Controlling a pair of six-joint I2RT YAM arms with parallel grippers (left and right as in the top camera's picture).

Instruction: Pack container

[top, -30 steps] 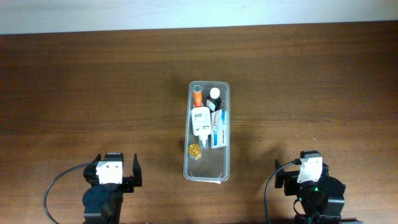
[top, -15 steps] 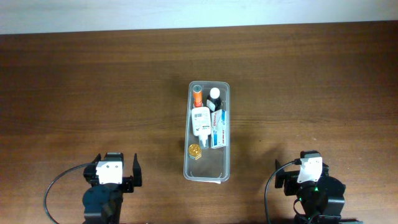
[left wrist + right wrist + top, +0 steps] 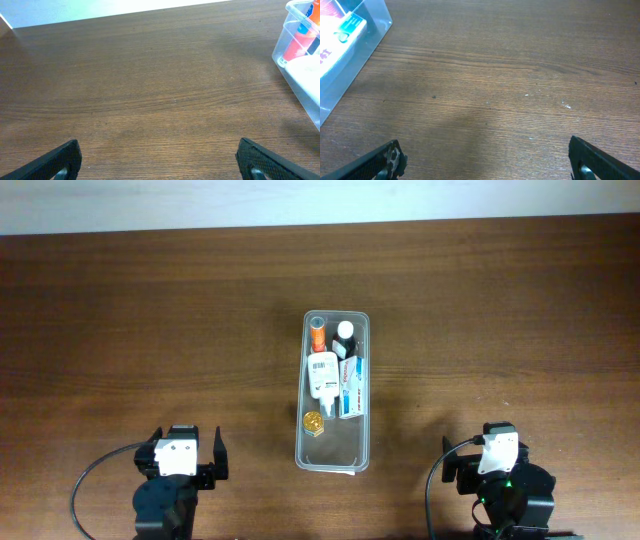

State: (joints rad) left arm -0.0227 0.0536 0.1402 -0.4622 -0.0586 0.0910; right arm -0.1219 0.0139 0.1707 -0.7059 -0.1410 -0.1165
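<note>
left end effector (image 3: 160,162): released, jaws wide, empty
right end effector (image 3: 487,162): released, empty
container (image 3: 335,452): on tabletop (image 3: 150,310), ahead between both, well apart; bottles (image 3: 322,372) inside
risk: a careless reach could shove the container, toppling bottles

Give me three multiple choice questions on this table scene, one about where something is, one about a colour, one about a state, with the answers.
1. Where does the gold item lie?
A. inside the container, toward its near end
B. on the wood outside it
C. at the table's far edge

2. What colour is the cap of the bottle in the container's far right corner?
A. green
B. white
C. yellow

3. How do the left hand and right hand stand?
A. both open, holding nothing
B. both shut on bottles
C. one open, one shut

Answers: 1 A, the overhead view shows it within the clear walls; 2 B, the cap is white against the dark body; 3 A, each wrist view shows it spread wide and empty.
</note>
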